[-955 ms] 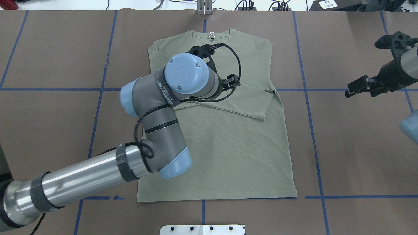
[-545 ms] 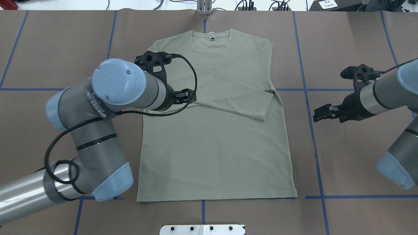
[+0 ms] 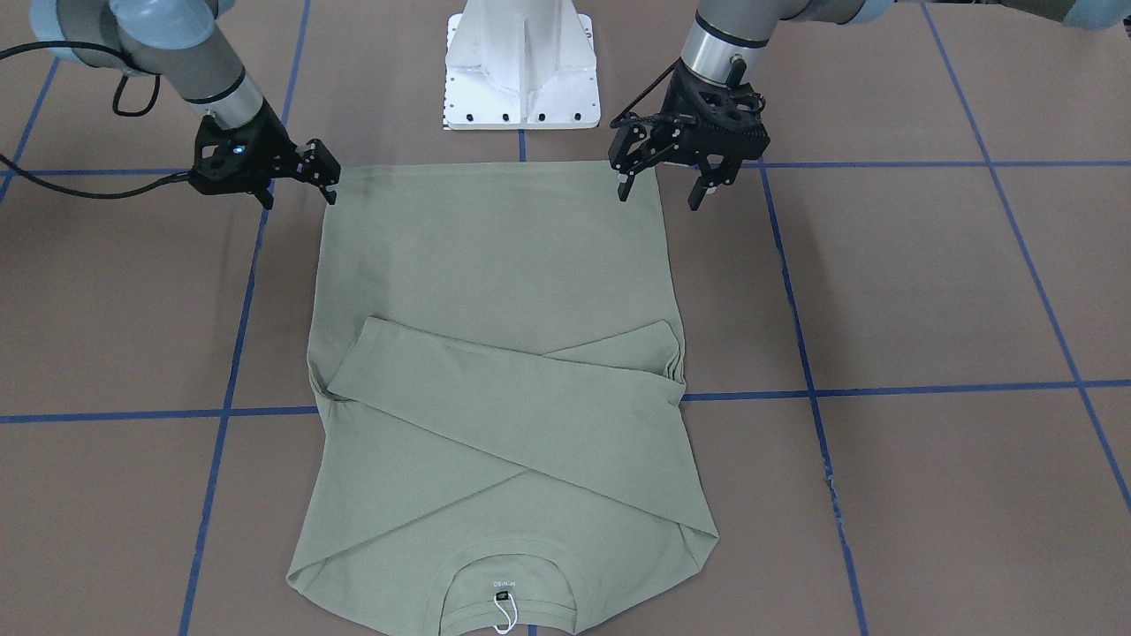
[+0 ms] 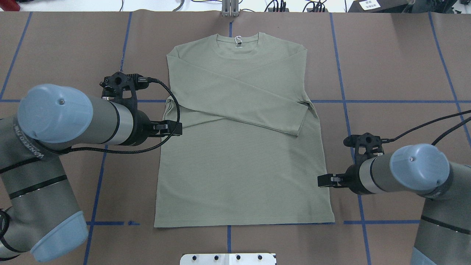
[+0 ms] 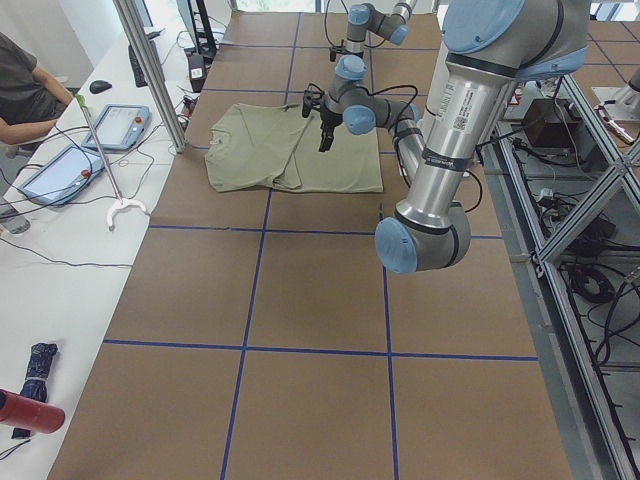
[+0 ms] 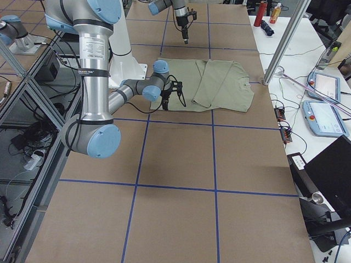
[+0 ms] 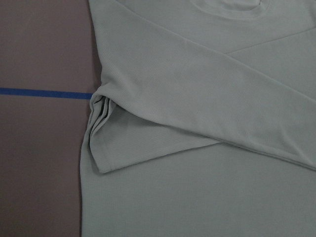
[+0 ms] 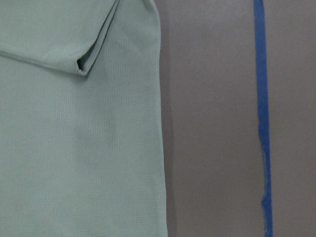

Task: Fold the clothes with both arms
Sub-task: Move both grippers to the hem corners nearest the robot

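While both arms hang over the cloth, nothing is gripped.

Front view: shirt (image 3: 495,265) lies flat on the table (image 3: 928,291), with its hem (image 3: 495,170) nearest the robot and its collar (image 3: 508,565) farthest. Sleeves (image 3: 530,397) are crossed over the chest. Left gripper (image 3: 658,200) is at one hem corner, fingers spread, empty. Right gripper (image 3: 299,201) is off the opposite hem corner, likewise spread and empty.

Overhead: left gripper sits at the shirt's side edge by the folded sleeve. Right gripper is at the other side edge, nearer the hem.

Side views: both grippers look clear of the shirt, not touching.

Left wrist: sleeve fold (image 7: 101,133) is bunched at the shirt's edge.

Right wrist: cuff (image 8: 84,64) rests on the shirt's body; the side edge is straight.

Judgement: a soft, light, limp knit that will sag and drag unless lifted evenly. The two hem corners look like the best hold, each pinched well in from the edge, then carried toward the collar.
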{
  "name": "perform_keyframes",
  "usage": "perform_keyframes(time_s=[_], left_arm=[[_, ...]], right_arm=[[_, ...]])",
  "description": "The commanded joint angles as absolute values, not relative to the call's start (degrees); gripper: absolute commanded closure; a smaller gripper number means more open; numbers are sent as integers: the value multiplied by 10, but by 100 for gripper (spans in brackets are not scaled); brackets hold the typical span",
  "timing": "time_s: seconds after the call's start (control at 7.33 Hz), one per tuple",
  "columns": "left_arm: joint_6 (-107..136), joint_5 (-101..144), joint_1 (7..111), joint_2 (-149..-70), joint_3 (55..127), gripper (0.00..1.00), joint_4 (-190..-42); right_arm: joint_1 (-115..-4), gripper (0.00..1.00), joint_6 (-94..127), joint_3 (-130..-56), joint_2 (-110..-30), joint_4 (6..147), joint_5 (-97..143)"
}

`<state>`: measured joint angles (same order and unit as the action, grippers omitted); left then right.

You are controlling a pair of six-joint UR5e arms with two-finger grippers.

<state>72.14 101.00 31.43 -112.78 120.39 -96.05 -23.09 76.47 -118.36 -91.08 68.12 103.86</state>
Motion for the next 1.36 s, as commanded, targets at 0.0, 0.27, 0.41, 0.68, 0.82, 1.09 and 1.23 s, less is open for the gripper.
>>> perform_keyframes(time_s=[0.0,0.27,0.41,0.68,0.82,1.09,1.23], left_arm=[[722,1011,312,-1125,1208,0,-960],[724,1011,311,-1127,1208,0,-960],[724,1011,310,-1128,1208,0,-960],[724,1011,310,-1129,1210,0,-960],[724,1011,311,-1129,1213,0,-960],[723,1011,311,-1128,1213,0,-960],[722,1011,311,-1127,1212,0,-960]], right_arm=[[-175,0,794,-1175,-911,682,1004],[-161,1,794,-1166,-911,683,1005],[-160,2,794,-1163,-911,684,1010],[-157,14,794,-1157,-911,685,1015],[-157,27,794,-1156,-911,684,1015],[-157,66,794,-1158,-910,684,1027],[-158,81,794,-1158,-911,683,1028]])
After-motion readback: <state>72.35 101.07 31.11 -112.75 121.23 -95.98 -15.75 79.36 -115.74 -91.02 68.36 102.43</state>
